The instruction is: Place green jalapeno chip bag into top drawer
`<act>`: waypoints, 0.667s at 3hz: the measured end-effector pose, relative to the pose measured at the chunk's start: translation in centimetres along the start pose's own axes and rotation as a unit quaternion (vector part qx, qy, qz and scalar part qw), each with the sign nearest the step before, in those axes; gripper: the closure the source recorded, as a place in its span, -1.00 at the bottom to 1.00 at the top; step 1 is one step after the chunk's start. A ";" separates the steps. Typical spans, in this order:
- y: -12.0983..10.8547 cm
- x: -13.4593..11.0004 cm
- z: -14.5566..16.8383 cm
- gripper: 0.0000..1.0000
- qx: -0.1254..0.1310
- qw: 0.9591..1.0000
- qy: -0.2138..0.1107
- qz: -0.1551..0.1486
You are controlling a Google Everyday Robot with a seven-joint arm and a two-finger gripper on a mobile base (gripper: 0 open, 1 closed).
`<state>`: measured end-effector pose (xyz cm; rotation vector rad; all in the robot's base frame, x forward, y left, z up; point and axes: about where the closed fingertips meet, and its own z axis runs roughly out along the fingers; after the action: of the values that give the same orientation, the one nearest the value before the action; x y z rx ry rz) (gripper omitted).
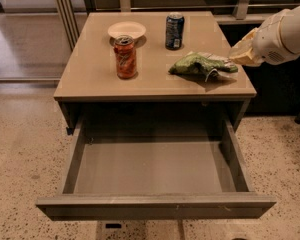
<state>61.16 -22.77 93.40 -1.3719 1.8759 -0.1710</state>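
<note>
Spanning nearly the desk's (pixel 90 79) width, the top drawer (pixel 155 166) hangs pulled out below. The green jalapeno chip bag (pixel 200 64) lies near the desk's right edge, the claw (pixel 241 53) just beside its right end (whether wide or narrow, I cannot tell).

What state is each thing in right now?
top drawer: pulled open, bag not in it
green jalapeno chip bag: lying crumpled on the table
gripper: at the bag's right end
orange-red can: upright
dark blue can: upright
white bowl: upright
</note>
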 end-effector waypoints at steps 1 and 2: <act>-0.1 0.2 3.1 -0.63 -0.017 1.000 -0.016 0.014; 0.1 0.5 4.7 -0.84 -0.030 0.999 -0.019 0.020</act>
<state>64.12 -21.58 89.90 -1.3683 1.8893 -0.0692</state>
